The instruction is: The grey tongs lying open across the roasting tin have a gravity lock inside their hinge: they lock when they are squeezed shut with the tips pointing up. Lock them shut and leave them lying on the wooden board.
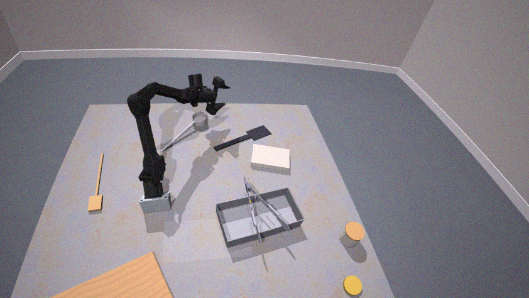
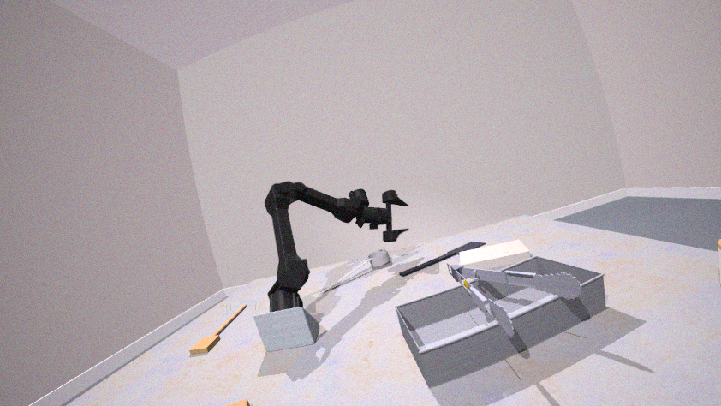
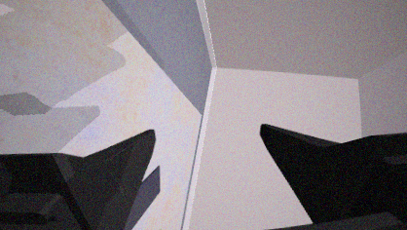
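The grey tongs lie spread open across the roasting tin. Their hinge end sticks out over the tin's far wall, and both toothed tips reach past its near wall. A small yellow part shows near the hinge. My gripper is open and empty, high above the back of the table and well away from the tongs. The wooden board lies at the front left in the top view; only a corner shows in the exterior view.
A pale block and a black spatula lie behind the tin. A long-handled ladle lies below the arm. A wooden spatula lies left. A lidded jar and yellow disc stand right.
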{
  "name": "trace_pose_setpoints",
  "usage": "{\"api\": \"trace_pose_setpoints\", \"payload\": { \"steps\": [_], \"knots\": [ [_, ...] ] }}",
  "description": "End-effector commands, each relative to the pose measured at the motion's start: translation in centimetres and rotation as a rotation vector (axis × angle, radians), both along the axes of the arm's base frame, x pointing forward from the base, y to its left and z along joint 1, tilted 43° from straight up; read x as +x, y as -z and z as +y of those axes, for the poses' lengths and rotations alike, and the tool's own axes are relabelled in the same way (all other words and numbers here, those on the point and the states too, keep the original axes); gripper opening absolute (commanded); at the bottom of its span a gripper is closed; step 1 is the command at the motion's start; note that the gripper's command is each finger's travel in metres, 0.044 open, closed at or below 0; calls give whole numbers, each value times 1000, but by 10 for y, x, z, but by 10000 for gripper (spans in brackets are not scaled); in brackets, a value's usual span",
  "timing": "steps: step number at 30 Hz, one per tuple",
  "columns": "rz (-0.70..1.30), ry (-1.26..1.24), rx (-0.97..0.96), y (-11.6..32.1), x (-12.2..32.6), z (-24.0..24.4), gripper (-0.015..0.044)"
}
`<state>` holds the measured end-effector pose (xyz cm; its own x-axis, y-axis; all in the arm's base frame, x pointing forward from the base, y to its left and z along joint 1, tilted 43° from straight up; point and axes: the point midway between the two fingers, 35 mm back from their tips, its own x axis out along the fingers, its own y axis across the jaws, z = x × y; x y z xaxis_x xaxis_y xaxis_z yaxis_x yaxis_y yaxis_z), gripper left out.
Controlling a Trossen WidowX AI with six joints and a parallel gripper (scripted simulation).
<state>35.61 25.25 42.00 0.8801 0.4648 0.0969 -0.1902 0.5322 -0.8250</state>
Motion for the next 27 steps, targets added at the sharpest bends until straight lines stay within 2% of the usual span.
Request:
{"api": "trace_pose_setpoints", "payload": {
  "steps": [1,9,14,21,27],
  "knots": [
    [98,79,-132,43,42,-23,440],
    [330,141,-494,130,117,-93,440],
    [451,137,-609,173,139,-135,440],
    [706,39,-790,252,154,-223,440],
    [922,-127,-823,315,139,-301,440]
  ]
}}
